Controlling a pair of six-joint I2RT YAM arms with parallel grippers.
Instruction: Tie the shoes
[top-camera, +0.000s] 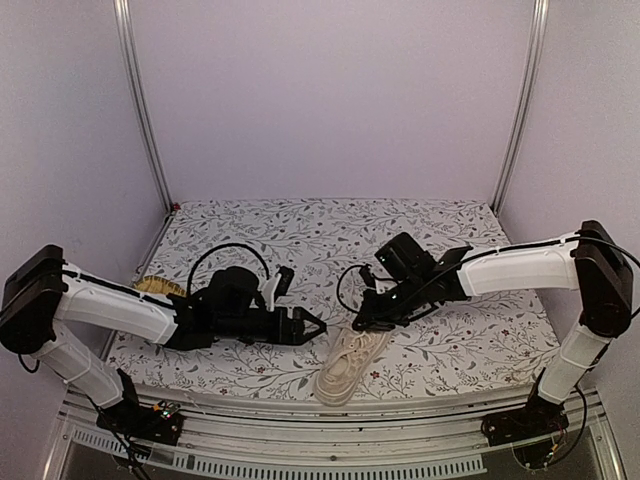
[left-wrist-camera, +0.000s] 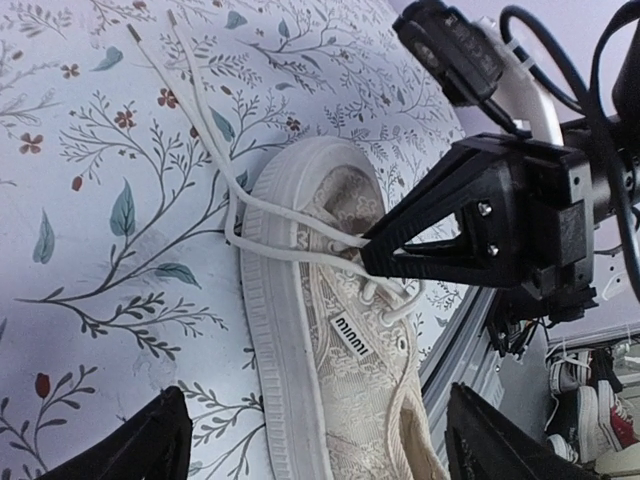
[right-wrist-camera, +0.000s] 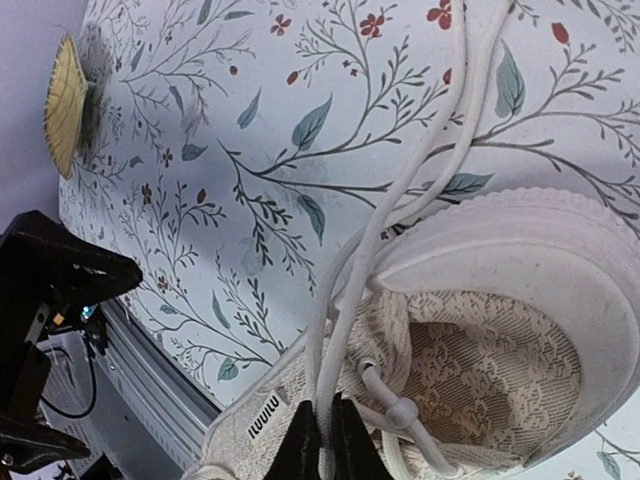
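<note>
A single cream lace-up sneaker (top-camera: 350, 368) is shown lying on the bench (top-camera: 470, 350), which is covered by a floral cloth (left-wrist-camera: 90, 250). The sneaker is close to the near edge and a little right of centre. Its long axis is set on a slant, with the heel turned toward the near left and the toe toward the far right.

Its pale laces (left-wrist-camera: 255, 215) are not yet tied. Two loose strands are led out from the eyelets and trail across the cloth past the toe, toward the far side.

The right tool (right-wrist-camera: 322, 440) is brought in from the far right and is held over the laced middle of the sneaker. Its fingers are pressed together, and the lace strands are pinched between them just above the eyelets.

The left tool (top-camera: 312, 327) is held to the left of the sneaker, near it but apart from it, and is pointed right toward its flank. Its fingers are spread wide and nothing is held between them.

A yellow woven mat (top-camera: 160, 288) is seen at the far left, well apart from the sneaker.

The laces are thus already gripped by the right arm. The trailing strands are judged to be the left arm's reach, as they lie to the far right of its spread fingers, alongside the toe.
</note>
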